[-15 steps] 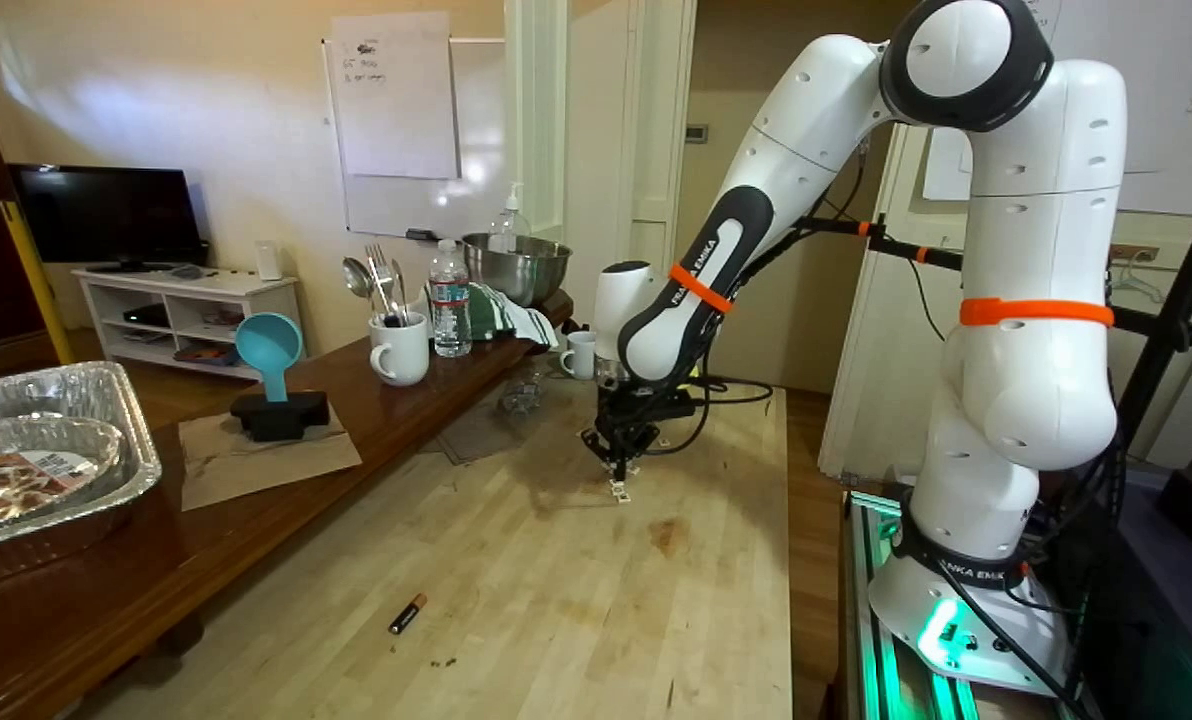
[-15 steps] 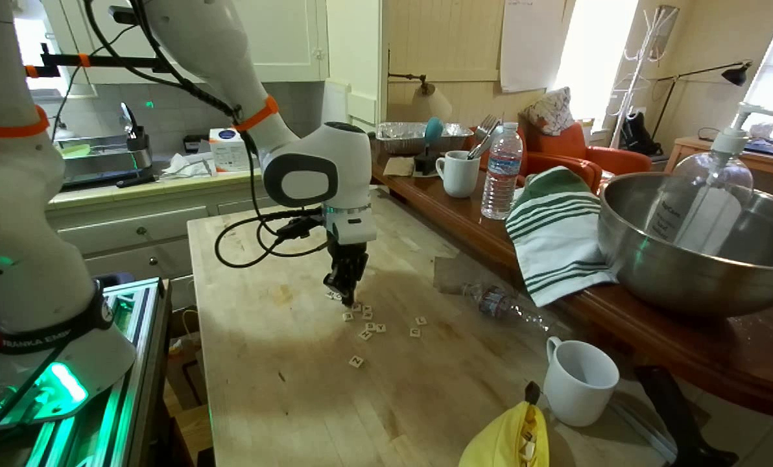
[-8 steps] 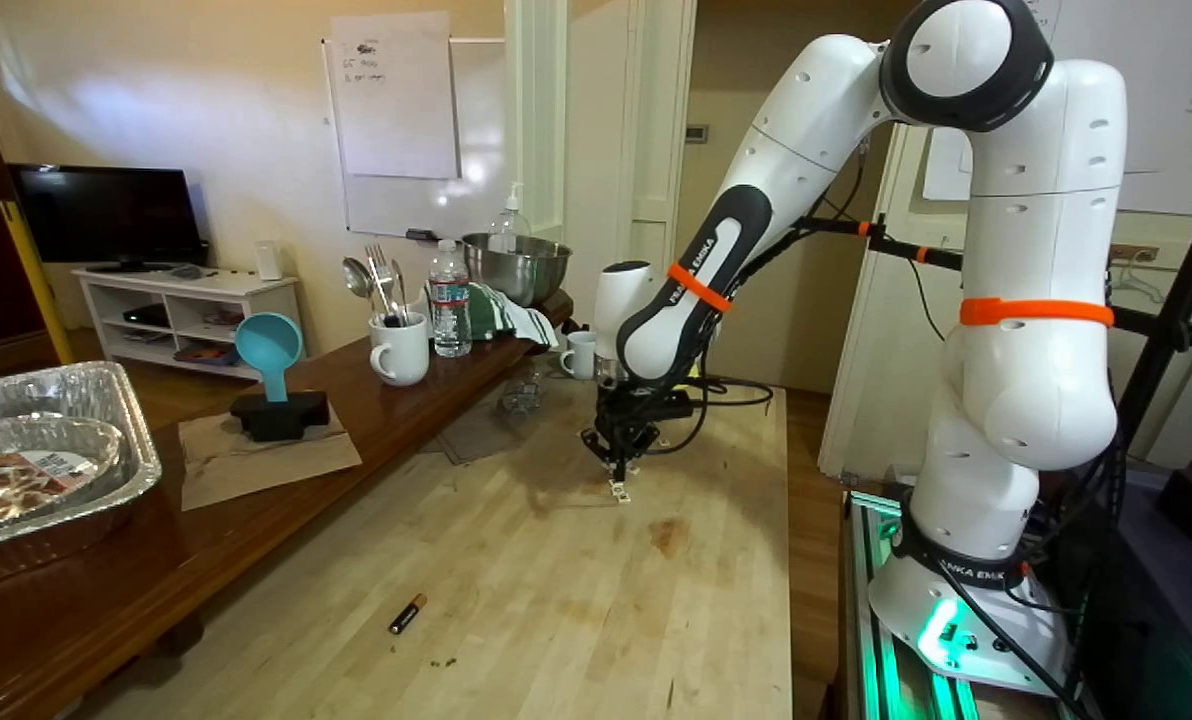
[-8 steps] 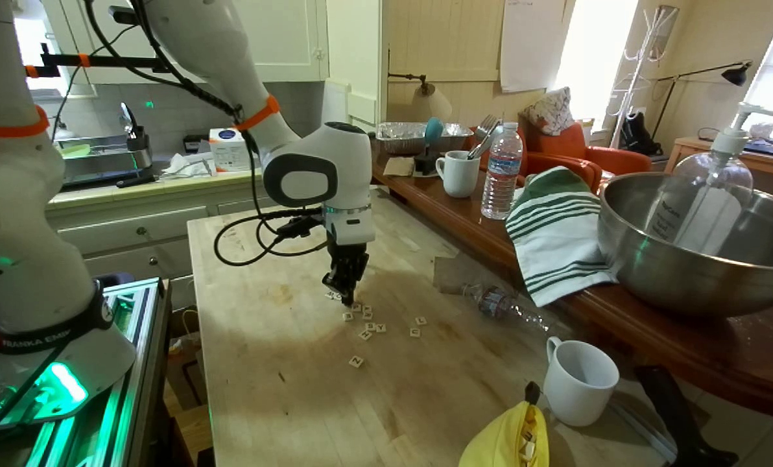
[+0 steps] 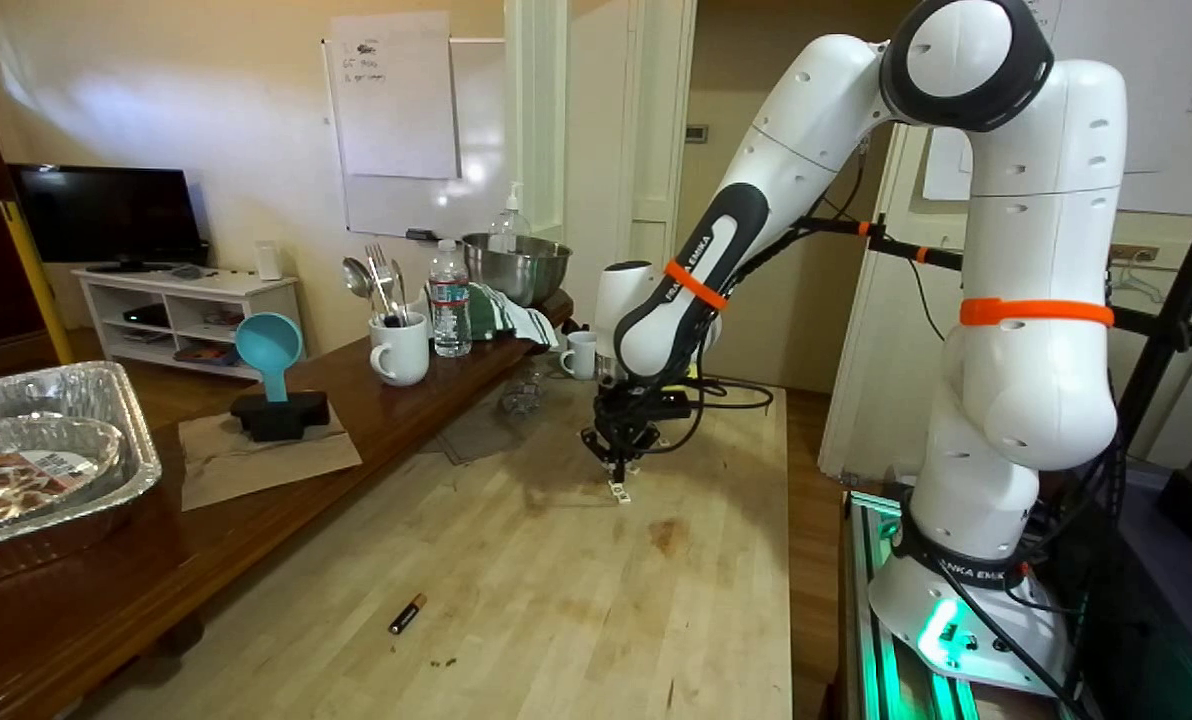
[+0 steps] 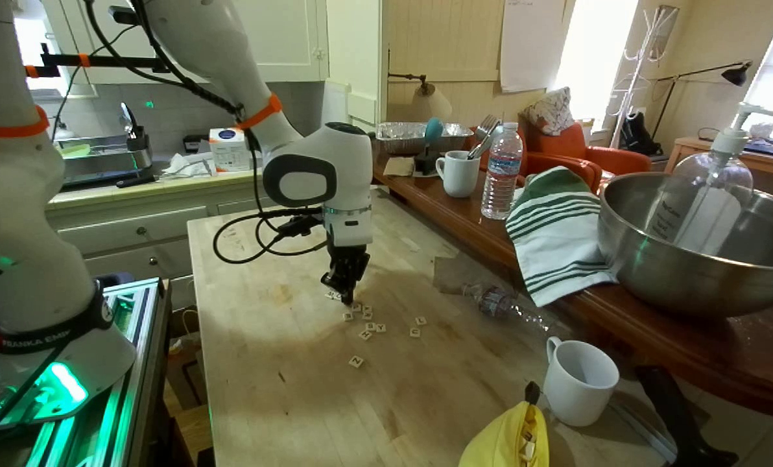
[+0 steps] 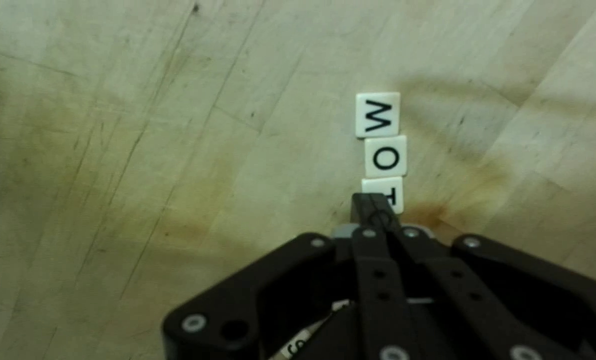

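Note:
Three white letter tiles lie in a column on the wooden table in the wrist view: a W tile (image 7: 370,127), an O tile (image 7: 386,172), and a third tile (image 7: 398,202) with a letter like T or I. My gripper (image 7: 370,195) has its fingers pressed together, nothing between them, tips over the third tile and hiding part of it. Whether they touch it I cannot tell. An S tile (image 7: 296,346) peeks out beneath the gripper's linkage. In both exterior views the gripper (image 5: 618,478) points down at the tabletop, low among the tiles.
More loose tiles, including an N tile (image 6: 356,361), lie nearby. A crumpled plastic bottle (image 6: 493,301), white mug (image 6: 581,389) and yellow pouch (image 6: 506,441) are on the table. A battery (image 5: 407,614) lies apart. The raised wooden ledge (image 5: 356,410) runs along one side.
The forearm and its cable loop have shifted very slightly. The fingertips stay at nearly the same spot, still shut, and the tiles have not visibly moved.

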`<state>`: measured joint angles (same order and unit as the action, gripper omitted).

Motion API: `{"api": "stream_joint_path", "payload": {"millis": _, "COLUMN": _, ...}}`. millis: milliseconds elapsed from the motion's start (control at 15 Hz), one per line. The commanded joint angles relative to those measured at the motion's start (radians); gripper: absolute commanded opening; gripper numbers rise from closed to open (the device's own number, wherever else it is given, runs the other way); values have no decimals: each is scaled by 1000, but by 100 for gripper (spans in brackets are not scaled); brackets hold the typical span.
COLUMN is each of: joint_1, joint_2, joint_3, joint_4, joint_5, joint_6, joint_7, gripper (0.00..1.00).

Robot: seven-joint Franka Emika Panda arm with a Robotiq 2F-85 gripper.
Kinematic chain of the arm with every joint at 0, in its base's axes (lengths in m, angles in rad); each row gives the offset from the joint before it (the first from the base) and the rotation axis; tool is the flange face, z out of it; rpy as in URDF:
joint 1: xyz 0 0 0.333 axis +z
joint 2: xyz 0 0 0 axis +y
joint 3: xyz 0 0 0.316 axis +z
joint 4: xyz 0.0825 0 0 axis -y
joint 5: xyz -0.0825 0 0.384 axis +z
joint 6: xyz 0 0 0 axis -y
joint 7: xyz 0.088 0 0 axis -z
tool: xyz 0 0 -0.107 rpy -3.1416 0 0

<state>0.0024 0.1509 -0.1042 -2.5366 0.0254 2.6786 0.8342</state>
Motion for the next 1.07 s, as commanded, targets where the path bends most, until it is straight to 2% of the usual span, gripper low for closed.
{"api": "stream_joint_path", "payload": {"millis": 0, "joint_1": 7, "joint_2": 49, "joint_3": 14, "joint_4": 14, "joint_5": 45, "joint_6": -32, "joint_7": 15, "gripper": 0}}
{"api": "stream_joint_path", "payload": {"millis": 1000, "joint_1": -9, "joint_2": 9, "joint_3": 8, "joint_4": 13, "joint_5": 60, "joint_6": -31, "joint_7": -22, "gripper": 0}}
